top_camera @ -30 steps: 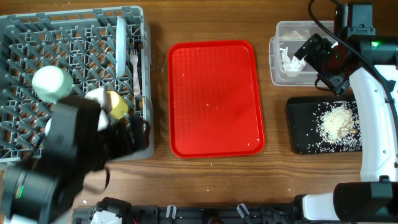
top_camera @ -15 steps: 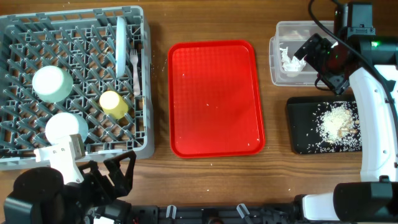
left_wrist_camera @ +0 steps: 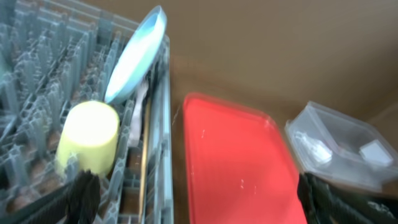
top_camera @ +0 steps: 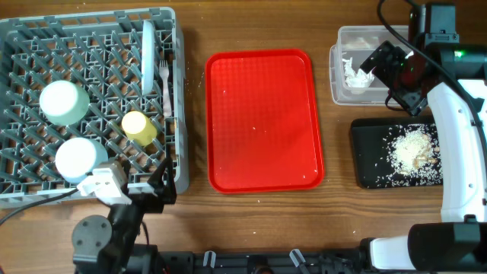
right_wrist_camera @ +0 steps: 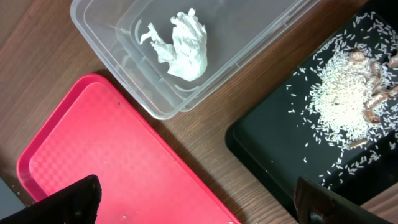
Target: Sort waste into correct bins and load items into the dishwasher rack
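Observation:
The grey dishwasher rack (top_camera: 23,46) at the left holds two upturned mint bowls (top_camera: 63,101) (top_camera: 80,158), a yellow cup (top_camera: 139,127) (left_wrist_camera: 88,137), a plate on edge (top_camera: 148,57) (left_wrist_camera: 135,55) and a white fork (top_camera: 164,87). A crumpled tissue (top_camera: 354,74) (right_wrist_camera: 180,43) lies in the clear tub (top_camera: 365,34) (right_wrist_camera: 124,56). Rice crumbs (top_camera: 411,148) (right_wrist_camera: 342,93) lie in the black tray (top_camera: 369,164) (right_wrist_camera: 280,143). My left gripper (top_camera: 156,190) (left_wrist_camera: 202,205) is open and empty at the rack's front right corner. My right gripper (top_camera: 392,76) (right_wrist_camera: 199,202) hangs open and empty between the tub and the black tray.
A large red tray (top_camera: 264,120) (left_wrist_camera: 236,162) (right_wrist_camera: 112,155) lies in the middle of the wooden table, with a few pale specks on it. The right arm's white body (top_camera: 460,152) runs along the table's right edge. Some brownish scraps lie among the rice.
The left arm has turned and come down a little, uncovering the near bowl and the cup. The right arm has not moved.

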Robot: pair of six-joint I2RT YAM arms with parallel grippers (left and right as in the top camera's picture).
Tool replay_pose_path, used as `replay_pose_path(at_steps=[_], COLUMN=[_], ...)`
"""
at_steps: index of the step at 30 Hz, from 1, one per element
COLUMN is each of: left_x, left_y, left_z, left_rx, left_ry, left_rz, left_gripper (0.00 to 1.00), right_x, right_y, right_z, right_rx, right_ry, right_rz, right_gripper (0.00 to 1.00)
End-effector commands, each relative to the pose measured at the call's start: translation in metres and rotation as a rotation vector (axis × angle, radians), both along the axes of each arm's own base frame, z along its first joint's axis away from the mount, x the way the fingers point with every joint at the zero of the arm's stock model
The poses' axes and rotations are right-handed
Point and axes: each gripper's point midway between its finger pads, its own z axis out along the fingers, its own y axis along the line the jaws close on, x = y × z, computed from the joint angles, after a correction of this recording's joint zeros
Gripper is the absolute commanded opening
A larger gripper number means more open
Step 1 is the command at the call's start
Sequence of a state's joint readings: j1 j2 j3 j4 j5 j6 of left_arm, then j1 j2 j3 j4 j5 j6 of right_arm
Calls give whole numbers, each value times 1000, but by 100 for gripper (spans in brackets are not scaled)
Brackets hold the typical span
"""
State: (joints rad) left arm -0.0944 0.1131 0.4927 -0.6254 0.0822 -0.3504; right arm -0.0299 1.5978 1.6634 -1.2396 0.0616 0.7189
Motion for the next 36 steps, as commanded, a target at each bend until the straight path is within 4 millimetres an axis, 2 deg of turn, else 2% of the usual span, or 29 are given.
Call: replay_pose_path(at_steps=[1,5,8,11,13,18,22,24,36], left_x=[16,31,35,39,41,46,47,46,46], left_y=[5,12,13,26,34,39,42,52,54], left_z=[-14,-33,-35,-46,-45,-31,-48,-75,-73], left_rx=[64,73,110,116,132,190,189,193,193], left_ry=[-96,-144,-205,-188,-215,-348,-289,-175,-182], left_rz=[13,40,40,94,126,151,159,209,219], left_gripper=[100,100,100,100,100,100,100,100,100], right_x=[0,0,0,0,0,0,0,0,0], right_y=[-4,-4,-4,-4,-4,-4,-4,-4,-4], right_z=[13,13,13,13,13,13,13,13,13], right_rx=[-14,-14,-14,-14,-13,-13,-14,-14,-13], right_ry=[-40,-40,-40,-40,-40,-40,-40,-40,-40], right_rz=[-24,-24,-24,-24,-24,-24,-23,-24,-24], right_gripper=[100,100,100,100,100,100,100,100,100])
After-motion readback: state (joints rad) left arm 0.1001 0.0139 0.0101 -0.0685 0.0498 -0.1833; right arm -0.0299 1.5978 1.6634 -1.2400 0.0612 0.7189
